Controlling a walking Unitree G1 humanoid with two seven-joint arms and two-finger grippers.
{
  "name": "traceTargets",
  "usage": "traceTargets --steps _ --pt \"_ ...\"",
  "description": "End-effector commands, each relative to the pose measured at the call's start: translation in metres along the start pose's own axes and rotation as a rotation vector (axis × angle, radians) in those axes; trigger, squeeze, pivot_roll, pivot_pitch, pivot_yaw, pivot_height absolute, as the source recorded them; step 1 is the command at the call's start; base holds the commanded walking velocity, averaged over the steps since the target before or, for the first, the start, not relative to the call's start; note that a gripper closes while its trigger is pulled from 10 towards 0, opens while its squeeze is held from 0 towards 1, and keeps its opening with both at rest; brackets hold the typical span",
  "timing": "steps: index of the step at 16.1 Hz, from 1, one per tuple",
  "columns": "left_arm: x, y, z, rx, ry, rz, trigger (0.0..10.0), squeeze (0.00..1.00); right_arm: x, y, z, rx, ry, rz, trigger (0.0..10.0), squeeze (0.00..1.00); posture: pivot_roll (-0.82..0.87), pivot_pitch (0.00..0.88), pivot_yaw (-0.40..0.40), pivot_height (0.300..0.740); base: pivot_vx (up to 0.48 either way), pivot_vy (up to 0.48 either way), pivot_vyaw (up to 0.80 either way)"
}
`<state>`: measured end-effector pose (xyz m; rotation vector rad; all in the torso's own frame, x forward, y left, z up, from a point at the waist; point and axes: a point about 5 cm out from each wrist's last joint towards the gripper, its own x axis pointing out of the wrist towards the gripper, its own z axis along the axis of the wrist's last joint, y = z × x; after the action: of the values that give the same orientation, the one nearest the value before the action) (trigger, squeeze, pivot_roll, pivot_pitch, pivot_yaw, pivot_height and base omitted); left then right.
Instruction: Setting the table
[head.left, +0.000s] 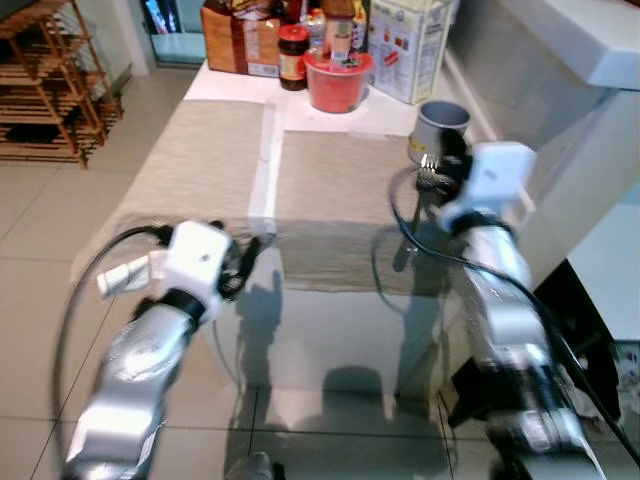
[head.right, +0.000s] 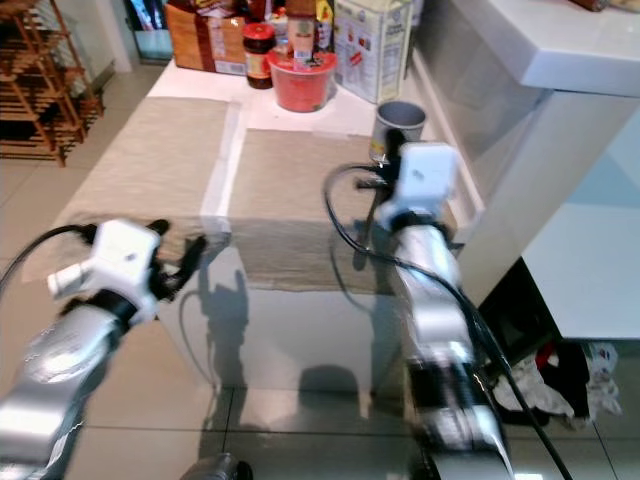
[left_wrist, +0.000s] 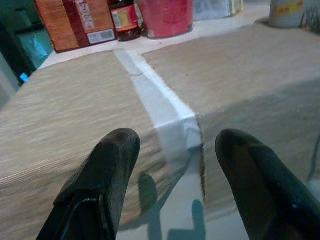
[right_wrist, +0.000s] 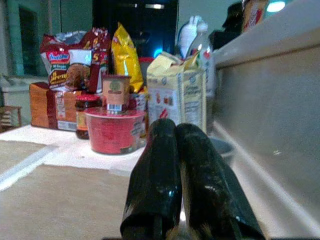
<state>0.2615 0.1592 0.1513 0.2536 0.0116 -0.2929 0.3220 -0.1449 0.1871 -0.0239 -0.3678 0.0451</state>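
Right gripper (head.left: 432, 176) clamped on fork (head.left: 424, 180), left gripper (left_wrist: 170, 165) spread over placemats (left_wrist: 75, 120)

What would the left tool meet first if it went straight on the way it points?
Probably the red tub or the jar beside it, beyond the white strip between the two beige placemats, though depth is hard to judge.

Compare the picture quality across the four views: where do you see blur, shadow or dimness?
Eye views: both forearms smear with motion blur, and the arms cast shadows on the placemats. Left wrist view: dim, placemats sharp, near fingers soft. Right wrist view: dark, bluish, red tub readable.
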Motion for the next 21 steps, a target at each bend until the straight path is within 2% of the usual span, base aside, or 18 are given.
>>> traceTargets --steps 1,2,4,6,7,9,11,15,19,21 --pt "0.003 -0.003 0.0 0.005 -0.01 -0.008 10.0 0.0 -0.001 -0.003 0.006 -0.022 -0.014 -0.002 10.0 0.0 0.15 0.0 -0.028 0.731 0.0 0.0 0.0" --pt "0.014 -0.008 -0.001 -0.025 -0.024 -0.023 10.0 0.0 -0.017 -0.011 0.007 -0.022 -0.008 -0.027 10.0 0.0 0.1 0.0 -0.023 0.731 0.0 0.0 0.0" --pt "0.026 -0.012 -0.002 -0.058 -0.036 -0.032 10.0 0.0 -0.038 -0.015 0.004 -0.028 0.021 -0.041 10.0 0.0 0.05 0.0 -0.015 0.731 0.0 0.0 0.0" --pt "0.035 -0.018 -0.001 -0.092 -0.057 -0.052 10.0 0.0 -0.061 -0.01 0.0 -0.036 0.053 -0.033 10.0 0.0 0.03 0.0 -0.007 0.731 0.0 0.0 0.0" --pt "0.038 -0.022 0.0 -0.1 -0.072 -0.064 10.0 0.0 -0.068 -0.005 -0.001 -0.022 0.067 -0.025 10.0 0.0 0.02 0.0 -0.002 0.731 0.0 0.0 0.0" --pt "0.044 -0.027 0.002 -0.102 -0.09 -0.075 10.0 0.0 -0.071 0.003 -0.005 0.002 0.097 -0.003 10.0 0.0 0.01 0.0 0.003 0.731 0.0 0.0 -0.73" --pt "0.047 -0.028 0.003 -0.1 -0.104 -0.078 10.0 0.0 -0.069 0.004 -0.006 -0.004 0.107 0.0 10.0 0.0 0.01 0.0 0.003 0.731 0.0 0.0 -0.67" --pt "0.051 -0.017 0.007 -0.046 -0.133 -0.016 10.0 0.0 -0.062 0.006 -0.01 -0.026 0.113 0.013 10.0 0.0 0.04 0.0 -0.001 0.731 0.0 0.0 -0.31" --pt "0.062 -0.007 0.03 -0.031 -0.181 0.008 10.0 0.0 -0.066 0.009 -0.013 -0.024 0.128 0.014 10.0 0.0 0.04 0.0 0.008 0.731 0.0 0.0 0.0" --pt "0.067 -0.016 0.037 -0.021 -0.18 -0.031 10.0 0.0 -0.068 0.009 -0.016 -0.02 0.139 0.006 10.0 0.0 0.03 0.0 0.012 0.731 0.0 0.0 0.0"
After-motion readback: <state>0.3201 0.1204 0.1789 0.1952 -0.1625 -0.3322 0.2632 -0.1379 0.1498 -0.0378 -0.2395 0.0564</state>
